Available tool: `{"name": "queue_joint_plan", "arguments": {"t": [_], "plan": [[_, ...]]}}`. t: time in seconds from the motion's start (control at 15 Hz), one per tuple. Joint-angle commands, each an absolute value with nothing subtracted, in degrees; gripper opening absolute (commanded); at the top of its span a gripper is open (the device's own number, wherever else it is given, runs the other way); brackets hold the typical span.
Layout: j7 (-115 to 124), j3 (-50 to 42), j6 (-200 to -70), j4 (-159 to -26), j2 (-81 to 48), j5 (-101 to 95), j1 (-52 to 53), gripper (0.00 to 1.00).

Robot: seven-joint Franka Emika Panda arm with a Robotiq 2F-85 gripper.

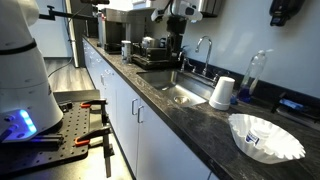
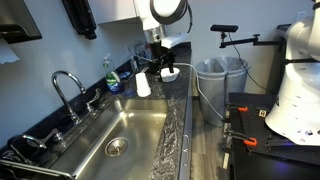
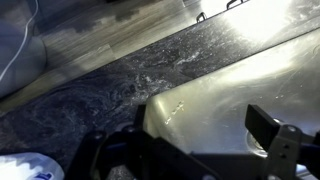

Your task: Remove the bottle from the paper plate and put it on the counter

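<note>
The paper plate (image 1: 268, 140) with its fluted rim sits on the dark speckled counter (image 1: 190, 118) at the near end; it also shows in an exterior view (image 2: 169, 73). A small pale shape with a dark bluish patch inside it looks like the bottle (image 1: 257, 139), too small to make out clearly. My gripper (image 3: 202, 118) is open and empty, its two dark fingers spread over the steel sink's corner. It hangs high above the sink end in both exterior views (image 1: 172, 30) (image 2: 160, 50), well away from the plate. A white rim with a blue spot (image 3: 25, 168) shows at the wrist view's bottom left.
An upturned white paper cup (image 1: 222, 92) and a tall clear plastic bottle (image 1: 255, 72) stand between the sink (image 1: 175, 93) and the plate. A faucet (image 2: 68, 85) and a soap bottle (image 2: 113, 75) line the back wall. A coffee machine (image 1: 150, 45) stands at the far end.
</note>
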State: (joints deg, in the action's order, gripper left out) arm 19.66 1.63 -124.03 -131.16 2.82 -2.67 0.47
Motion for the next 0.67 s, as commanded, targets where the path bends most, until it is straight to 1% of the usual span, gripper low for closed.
{"name": "queue_joint_plan", "arguments": {"t": [0.0, 0.33, 0.47, 0.6], "plan": [[24.1, -0.1, -125.6, -130.3, 0.9, -2.2, -1.3, 1.00], [30.7, -3.1, -128.7, -130.1, -1.5, -3.5, -3.7, 1.00], [30.6, -4.4, -130.1, -130.3, -1.8, -1.7, -4.5, 1.00], [27.7, -4.6, -130.0, -131.4, 0.6, -0.7, -4.4, 1.00]]}}
